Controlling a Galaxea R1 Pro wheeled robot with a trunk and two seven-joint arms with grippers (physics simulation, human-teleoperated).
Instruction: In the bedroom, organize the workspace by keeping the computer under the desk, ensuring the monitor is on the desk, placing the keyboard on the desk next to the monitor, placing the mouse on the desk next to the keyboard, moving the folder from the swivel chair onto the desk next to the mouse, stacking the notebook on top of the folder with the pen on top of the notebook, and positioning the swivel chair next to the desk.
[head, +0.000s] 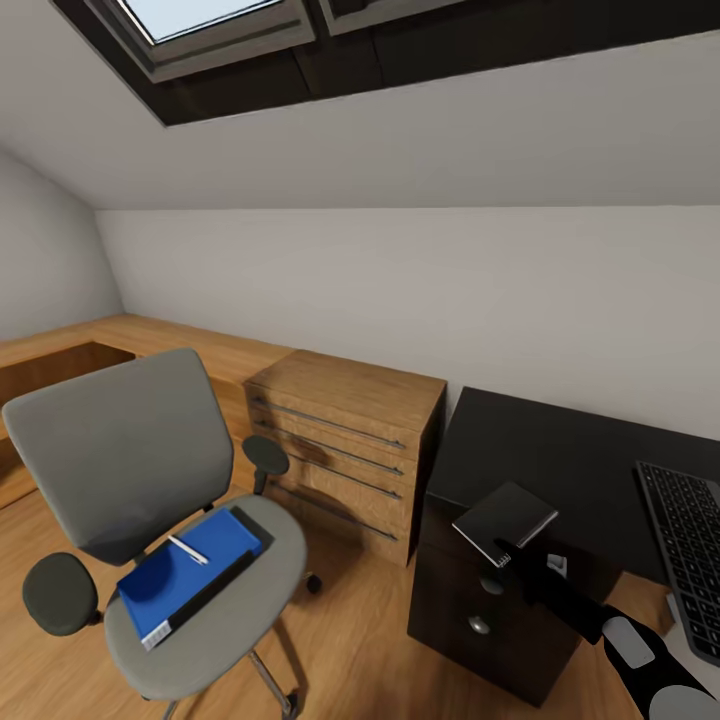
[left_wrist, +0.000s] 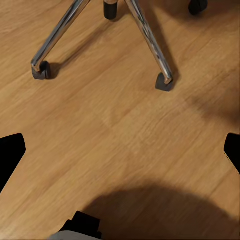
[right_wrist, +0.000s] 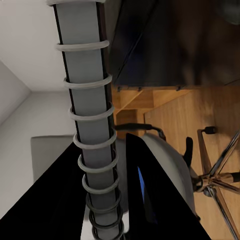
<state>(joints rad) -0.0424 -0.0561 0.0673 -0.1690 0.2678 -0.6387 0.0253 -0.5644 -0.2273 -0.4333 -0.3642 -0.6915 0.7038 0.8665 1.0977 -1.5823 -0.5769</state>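
Holding spiral notebook (head: 503, 521) in my right gripper (head: 512, 556) above desk (head: 560, 460) corner, head view — folder (head: 187, 575) with pen (head: 187, 549) on swivel chair (head: 150, 520), keyboard (head: 690, 545) at desk's right. Left wrist: my left fingers (left_wrist: 11, 155) spread wide, nothing between, over chair's chrome legs (left_wrist: 150, 42). Right wrist: fingers clamp notebook's spiral edge (right_wrist: 92, 145).

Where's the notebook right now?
In the head view, the notebook is held by the right gripper at lower right, over the near-left corner of the black desk, above its drawer unit and left of the keyboard.
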